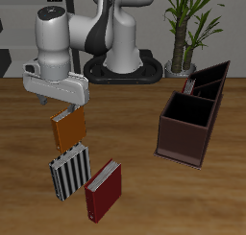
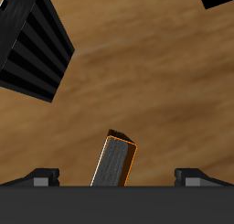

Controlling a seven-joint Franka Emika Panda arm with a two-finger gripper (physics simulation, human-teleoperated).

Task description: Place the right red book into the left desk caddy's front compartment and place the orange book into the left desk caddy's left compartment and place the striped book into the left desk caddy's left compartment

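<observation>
Room: we see a pale wall behind the table, with a potted plant standing at the far side.
Surface: we work on a brown wooden table, its grain plain in both views.
Hand: the gripper is low over the orange book. In the wrist view its fingers are spread wide, and bare table shows between each finger and the book. We read it as still above the book's upper edge without pinching it.
Orange book: it is on the table just behind the striped book, well apart from the left desk caddy. It is not lifted, as far as we can tell.
Striped book: it waits nearer the front edge, untouched. The wrist view shows its black-and-white cover beside the orange one.
Red books: something red shows inside a far part of the caddy. We take it for the right red book, but we cannot be sure, nor tell which compartment holds it. Another red book lies nearest the front edge, just beside the striped one.
Done: we judge that at most the first placement is finished.
Left: we count the orange book and the striped book as both still owed to the caddy's left compartment.
Step in hand: we judge this to be the grasp on the orange book. The fingers need to press together before any lift.
</observation>
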